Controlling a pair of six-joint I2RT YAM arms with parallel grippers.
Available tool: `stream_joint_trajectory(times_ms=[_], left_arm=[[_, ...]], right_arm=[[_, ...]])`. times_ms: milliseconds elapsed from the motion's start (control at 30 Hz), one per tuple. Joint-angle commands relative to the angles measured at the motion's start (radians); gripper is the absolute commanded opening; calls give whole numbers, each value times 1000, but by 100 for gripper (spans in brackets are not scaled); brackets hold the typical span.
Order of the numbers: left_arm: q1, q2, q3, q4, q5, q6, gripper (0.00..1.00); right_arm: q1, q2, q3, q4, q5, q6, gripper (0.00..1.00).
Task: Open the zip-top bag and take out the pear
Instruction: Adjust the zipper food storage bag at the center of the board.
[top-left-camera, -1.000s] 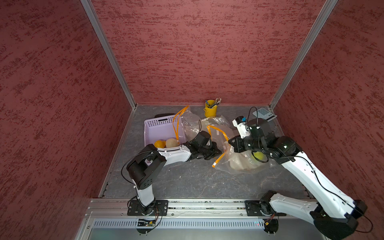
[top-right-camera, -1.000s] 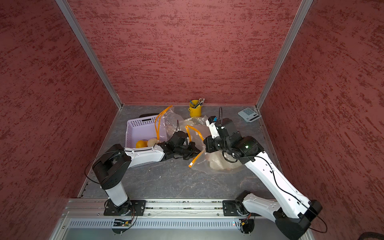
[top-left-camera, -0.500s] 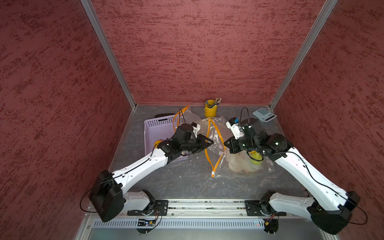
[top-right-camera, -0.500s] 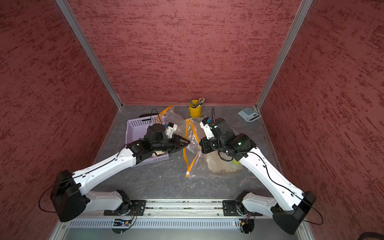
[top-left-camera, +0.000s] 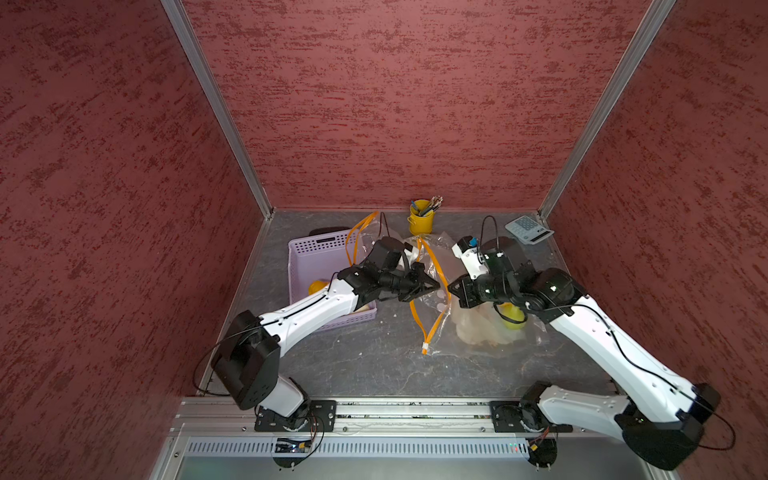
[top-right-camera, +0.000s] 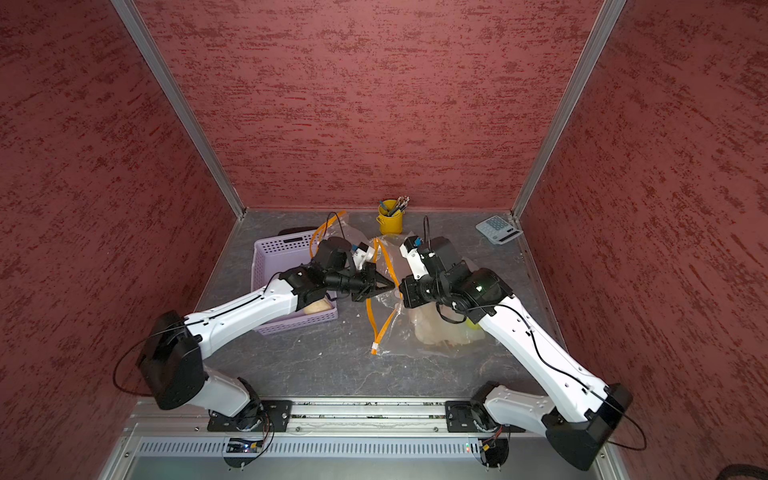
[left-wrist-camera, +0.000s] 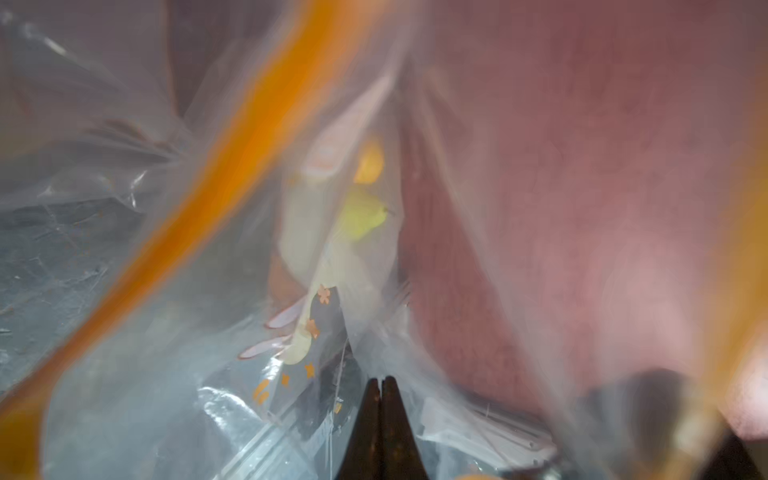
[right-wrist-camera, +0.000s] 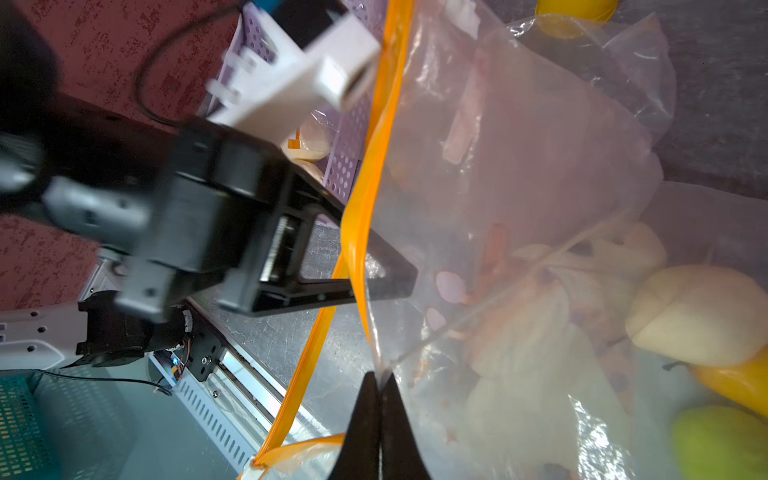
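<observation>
The clear zip-top bag (top-left-camera: 478, 336) with an orange zip strip (top-left-camera: 432, 328) lies mid-table, its mouth lifted between both arms. My right gripper (right-wrist-camera: 379, 376) is shut on the bag's film just below the strip. Facing it, my left gripper (top-left-camera: 435, 286) is shut, its tips past the strip in the mouth, and film folds run to them (left-wrist-camera: 380, 380). The yellow-green pear (left-wrist-camera: 361, 216) lies deep in the bag among pale and orange items; the right wrist view shows it at the bag's bottom (right-wrist-camera: 715, 444).
A purple basket (top-left-camera: 316, 249) holding fruit stands under my left forearm. A second clear bag (top-left-camera: 368, 232) lies behind it. A yellow pen cup (top-left-camera: 420, 218) and a calculator (top-left-camera: 528, 229) sit by the back wall. Red walls close three sides.
My left arm rose from low at the bag's strip and reached to the bag's mouth, staying shut. The orange strip now hangs stretched toward the front. The right gripper kept its hold.
</observation>
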Motion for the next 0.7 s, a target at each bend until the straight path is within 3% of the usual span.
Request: stream_joint_trajectory(times_ms=[0, 100, 233, 367, 667], left_arm=[[-11, 31, -40, 121, 37, -57, 2], [-26, 87, -51, 262, 58, -133, 3], [-48, 134, -17, 335, 81, -182, 11], [-46, 91, -42, 344, 74, -198, 17], [-25, 70, 4, 341, 159, -232, 18]], right_arm=[[4, -33, 3, 11, 7, -3, 0], [4, -40, -4, 23, -20, 0, 0], [5, -26, -5, 16, -31, -6, 0], [4, -24, -7, 9, -23, -10, 0], [5, -9, -6, 27, -27, -12, 0]])
